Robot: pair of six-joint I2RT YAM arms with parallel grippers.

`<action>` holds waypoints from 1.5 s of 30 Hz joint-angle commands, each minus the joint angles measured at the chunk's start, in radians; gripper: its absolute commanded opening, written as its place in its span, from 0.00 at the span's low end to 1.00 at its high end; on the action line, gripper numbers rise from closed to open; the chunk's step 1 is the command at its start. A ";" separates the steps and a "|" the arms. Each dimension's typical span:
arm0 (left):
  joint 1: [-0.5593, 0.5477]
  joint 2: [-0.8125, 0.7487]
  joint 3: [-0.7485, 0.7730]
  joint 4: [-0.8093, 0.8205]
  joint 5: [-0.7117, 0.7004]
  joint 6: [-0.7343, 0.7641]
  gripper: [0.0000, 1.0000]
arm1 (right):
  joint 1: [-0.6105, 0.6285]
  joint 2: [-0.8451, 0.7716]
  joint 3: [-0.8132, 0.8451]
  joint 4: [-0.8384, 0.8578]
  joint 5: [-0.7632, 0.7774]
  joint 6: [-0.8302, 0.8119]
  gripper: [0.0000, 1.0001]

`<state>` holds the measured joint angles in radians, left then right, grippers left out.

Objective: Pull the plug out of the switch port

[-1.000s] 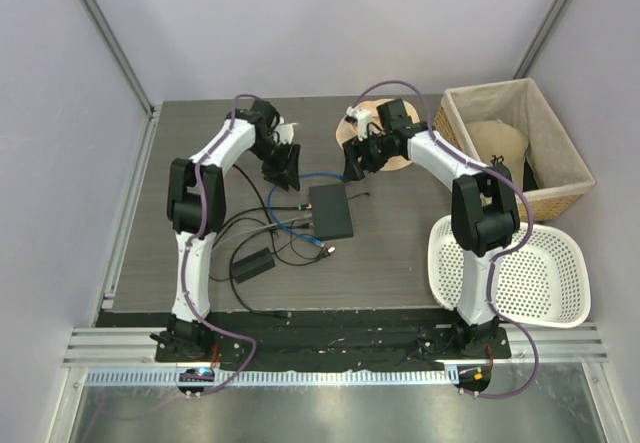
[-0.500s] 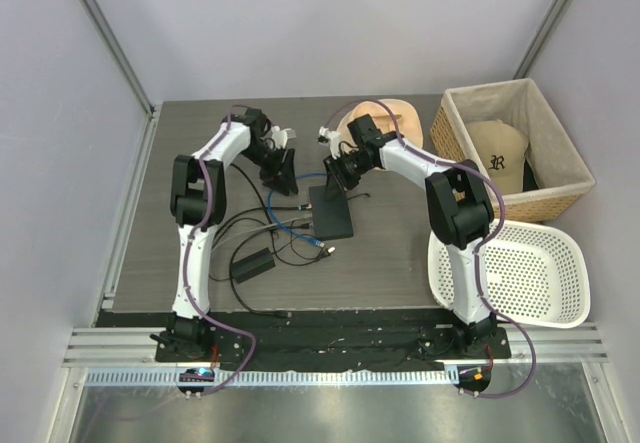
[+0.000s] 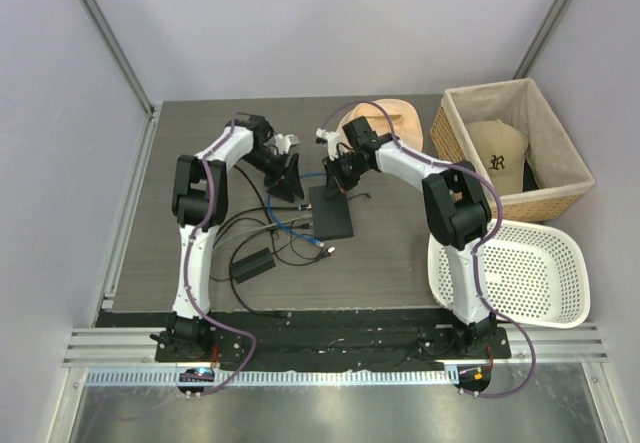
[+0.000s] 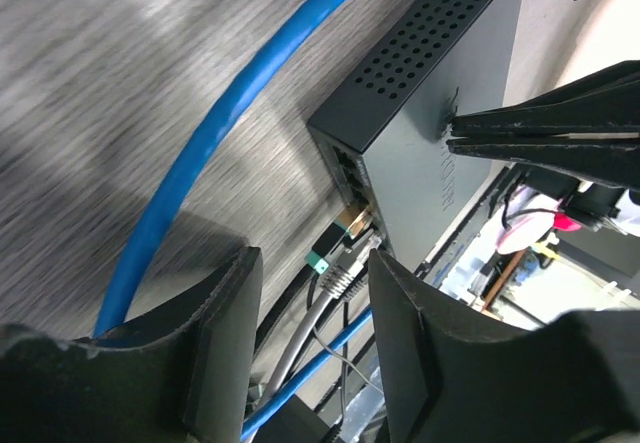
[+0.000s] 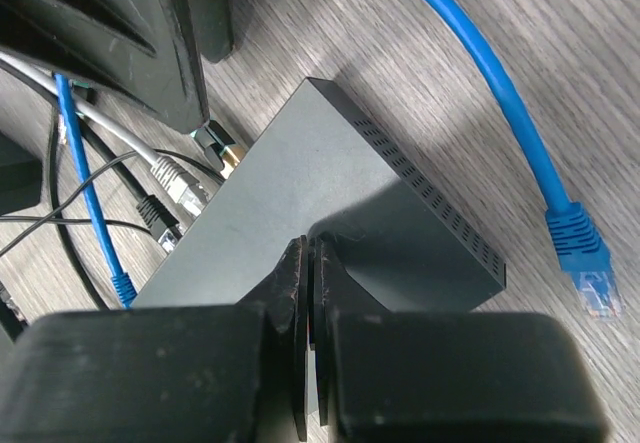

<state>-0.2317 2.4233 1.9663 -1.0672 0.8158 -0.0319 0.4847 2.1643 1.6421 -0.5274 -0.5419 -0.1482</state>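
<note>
Approach to plug (image 4: 350,221) seated in switch port (image 4: 345,168), left gripper (image 4: 312,263) half open and empty, right gripper (image 5: 310,253) shut, bracing box (image 5: 300,173); next, likely pinching plug, pulling left.

The flat black rectangular box (image 5: 330,203) looks matt and smooth with a perforated side, the bright-blue cable (image 5: 497,88) wears a slightly glossy plastic jacket, and the grey tabletop (image 5: 600,53) at upper right shows brushed wood grain.
</note>
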 commanded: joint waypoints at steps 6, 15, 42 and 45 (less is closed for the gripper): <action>-0.017 0.026 -0.052 0.010 0.032 -0.034 0.50 | 0.011 0.227 0.139 -0.436 0.211 -0.120 0.01; -0.069 -0.084 -0.174 0.027 -0.107 -0.024 0.49 | 0.000 0.253 0.216 -0.513 0.203 -0.175 0.01; -0.075 0.049 -0.024 -0.014 -0.066 -0.040 0.31 | 0.037 0.232 0.163 -0.462 0.188 -0.174 0.01; -0.080 0.057 -0.017 -0.016 -0.070 -0.043 0.31 | 0.038 0.227 0.159 -0.462 0.186 -0.172 0.01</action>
<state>-0.2916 2.4359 1.9224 -1.1294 0.8204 -0.0780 0.5076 2.2780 1.8709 -0.8314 -0.5213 -0.2760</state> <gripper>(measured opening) 0.321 0.028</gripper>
